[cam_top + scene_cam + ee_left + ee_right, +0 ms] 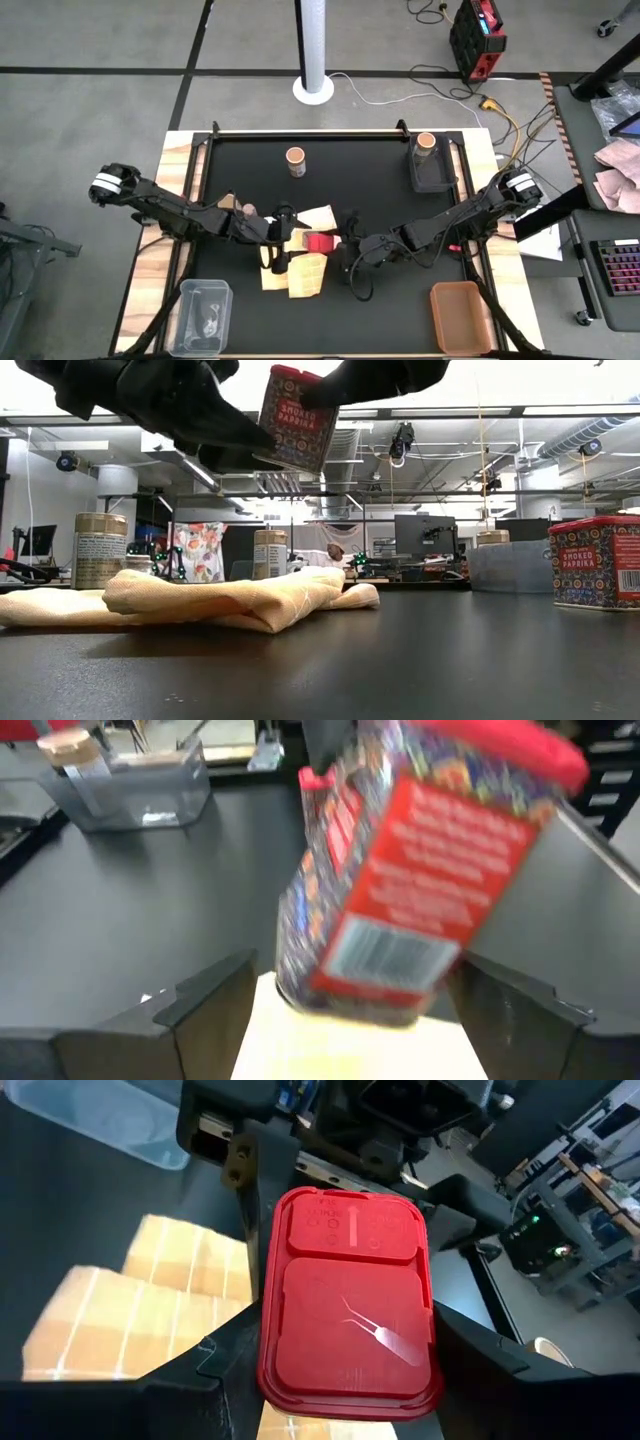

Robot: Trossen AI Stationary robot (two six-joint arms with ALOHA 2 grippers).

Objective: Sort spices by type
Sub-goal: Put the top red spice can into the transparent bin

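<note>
While the right pincer (345,1380) grips the paprika tin (347,1300), the left pincer (360,1010) gapes beside it.

A red rectangular smoked-paprika tin (297,418) is hanging tilted in the air above the folded cloth. Another red tin (594,563) is standing upright on the table. Round tan-lidded jars (295,160) are standing farther back.

1. The left arm (170,208) is made of dark, matte, blocky links, with a white band round the joint near its base.
2. The right arm (470,213) has the same build, with a matching white band.
3. The fingers (215,1355) are dark and flat-faced.
</note>
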